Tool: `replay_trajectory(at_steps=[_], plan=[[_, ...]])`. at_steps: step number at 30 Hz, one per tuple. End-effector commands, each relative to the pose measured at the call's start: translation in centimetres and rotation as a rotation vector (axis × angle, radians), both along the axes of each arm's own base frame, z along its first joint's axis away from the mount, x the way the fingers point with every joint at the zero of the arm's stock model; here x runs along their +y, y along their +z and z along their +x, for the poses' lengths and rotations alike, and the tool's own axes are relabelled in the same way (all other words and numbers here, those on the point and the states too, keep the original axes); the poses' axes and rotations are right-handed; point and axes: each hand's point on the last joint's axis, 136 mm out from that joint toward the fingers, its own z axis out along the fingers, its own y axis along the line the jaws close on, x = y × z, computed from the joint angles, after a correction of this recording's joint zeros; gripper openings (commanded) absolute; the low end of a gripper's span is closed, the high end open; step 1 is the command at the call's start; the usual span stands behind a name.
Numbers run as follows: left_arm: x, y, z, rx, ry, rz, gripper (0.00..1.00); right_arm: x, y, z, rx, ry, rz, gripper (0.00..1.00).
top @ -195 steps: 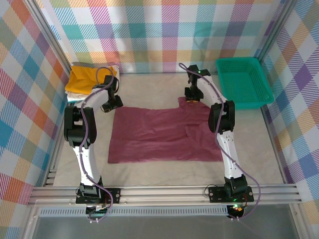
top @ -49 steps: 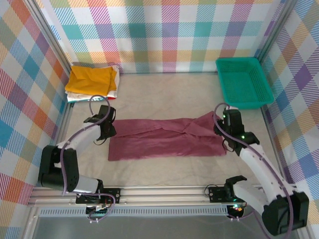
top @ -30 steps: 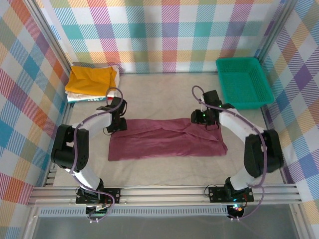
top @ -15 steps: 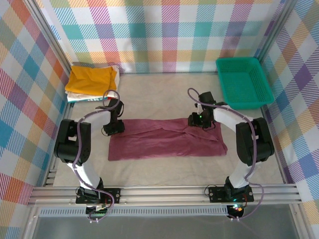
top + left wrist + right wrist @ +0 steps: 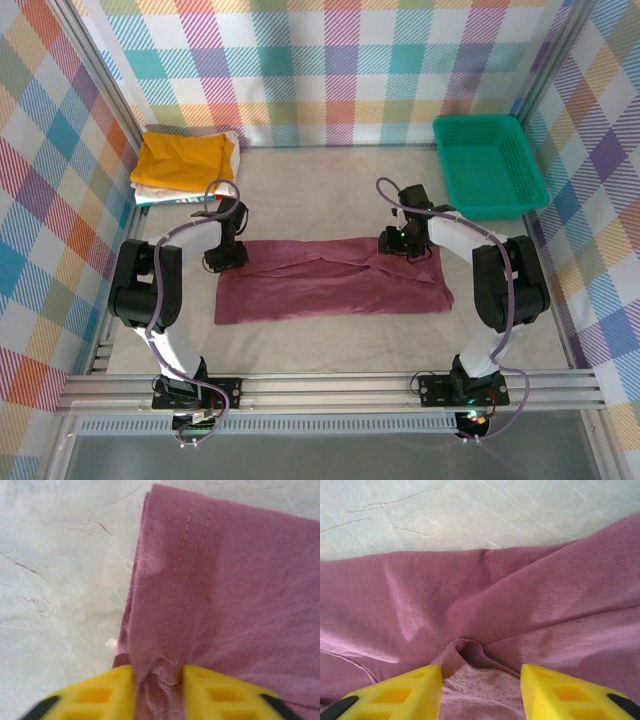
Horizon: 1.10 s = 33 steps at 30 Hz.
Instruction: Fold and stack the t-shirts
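Maroon knit t-shirt [image 5: 335, 280] forms a long, creased band.

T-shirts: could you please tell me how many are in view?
3: a maroon one spread mid-table, and a yellow one stacked on a white one at the far left corner. More may be hidden in that stack.

No text, label, number or sign can be read on the maroon t-shirt [image 5: 335, 282], the folded t-shirts [image 5: 185, 160] at ten o'clock or the teal basket [image 5: 475, 121].
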Motion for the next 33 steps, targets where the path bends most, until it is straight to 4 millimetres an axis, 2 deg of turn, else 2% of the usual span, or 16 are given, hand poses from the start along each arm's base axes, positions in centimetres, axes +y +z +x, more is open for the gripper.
replay_trajectory(at_steps=[1,2,3,10,15,27,33], plan=[[0.9,1.4,0.0,-0.006,-0.003,0.036,0.14,0.3,0.0,0.3,0.008,0.001,0.007,0.42],[0.9,1.4,-0.1,-0.003,-0.004,0.038,0.05,0.4,-0.1,0.3,0.014,0.003,0.01,0.39],[1.0,1.4,-0.1,0.0,-0.003,0.041,0.01,0.5,-0.2,0.3,0.019,0.007,0.013,0.35],[1.3,2.7,0.1,-0.02,-0.001,0.057,0.0,0.6,-0.1,0.7,0.009,0.006,0.009,0.22],[1.5,3.5,0.2,-0.019,-0.011,0.072,0.0,0.4,0.8,0.9,-0.019,-0.004,0.007,0.0],[1.8,5.1,0.3,-0.013,-0.021,0.083,0.0,0.1,2.7,0.6,-0.059,-0.015,0.013,0.0],[2.7,4.1,-0.1,0.018,-0.012,0.119,0.0,0.4,3.0,0.6,-0.064,-0.009,0.031,0.02]])
